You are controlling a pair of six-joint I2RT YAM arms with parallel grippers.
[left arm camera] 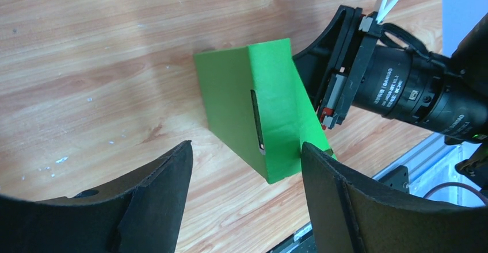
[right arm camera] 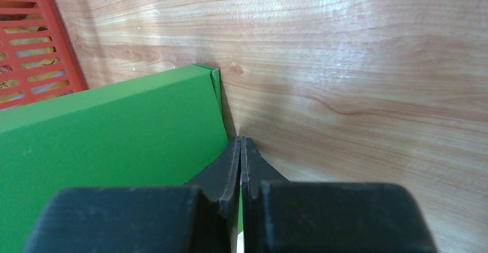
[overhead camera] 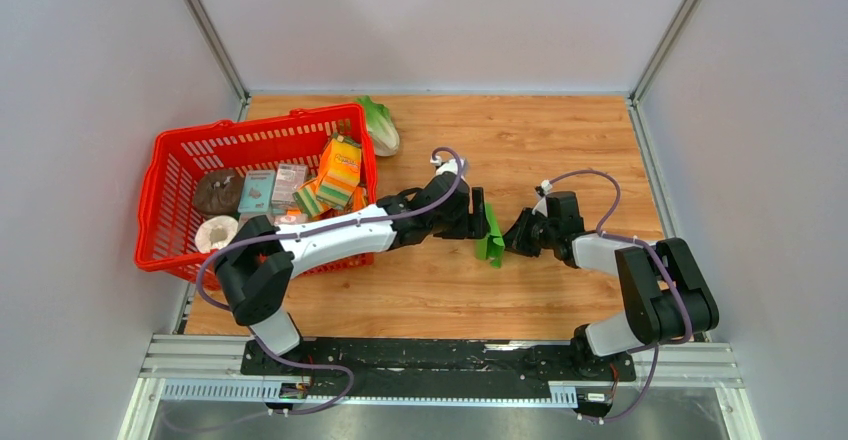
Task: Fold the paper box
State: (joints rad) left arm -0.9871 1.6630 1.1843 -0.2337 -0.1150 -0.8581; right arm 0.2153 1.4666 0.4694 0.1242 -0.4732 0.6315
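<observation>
Item: bright green thin-card paper box (overhead camera: 490, 239). It stood on edge mid-table on the pale wooden table (overhead camera: 580, 140). Walls looked largely folded; one slot seemed unfilled. Left gripper (left arm camera: 244, 149) gaped wide, just left. Right gripper (right arm camera: 240, 144) was pressed together at its right.

Lab robot cell — white walls (overhead camera: 440, 20), aluminium rail (overhead camera: 190, 360), wooden tabletop (overhead camera: 560, 140).

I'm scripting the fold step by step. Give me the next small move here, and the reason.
Probably ease the left jaws forward and close them on the box. They stand wide open with its near corner between them, while the right jaws, shut, sit at its far side, so it stands on edge and seems barely supported.
</observation>
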